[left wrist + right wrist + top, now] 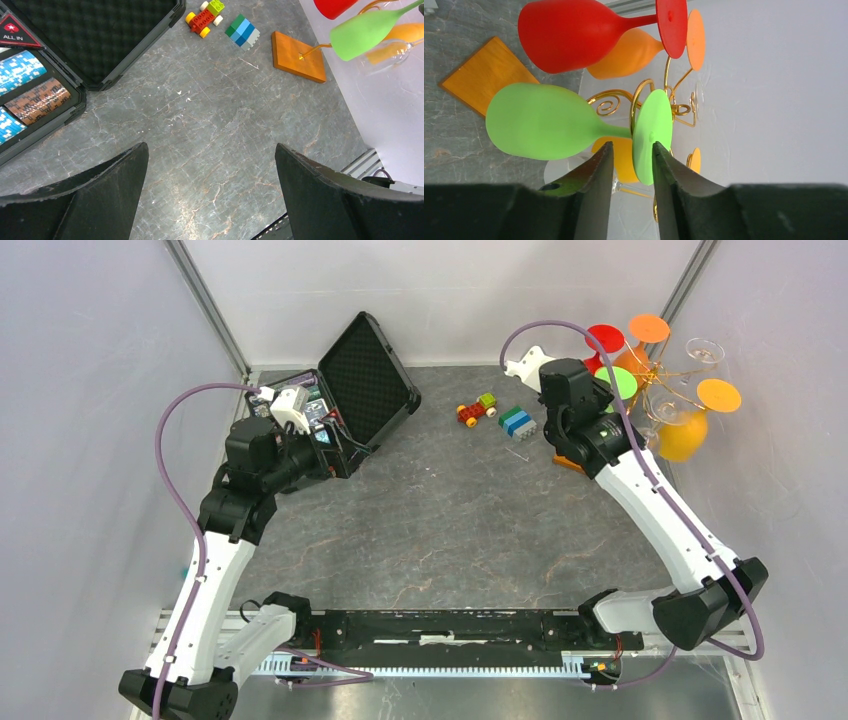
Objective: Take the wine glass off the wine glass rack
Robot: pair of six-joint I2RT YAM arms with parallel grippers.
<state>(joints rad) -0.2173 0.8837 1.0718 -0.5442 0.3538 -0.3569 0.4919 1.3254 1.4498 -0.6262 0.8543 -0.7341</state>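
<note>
Grey stone counter [450, 530]; right end effector [631, 150] part-open astride green plastic wine glass [544, 122], no grip yet; glass on gold wire rack [633, 110].

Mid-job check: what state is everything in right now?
wine glass rack, upright, glasses hanging.
green wine glass, hanging on rack, not gripped.
red wine glass, hanging on rack.
right gripper, part open, astride green glass's foot.
left gripper, open, empty.
black case, lid open.
</note>
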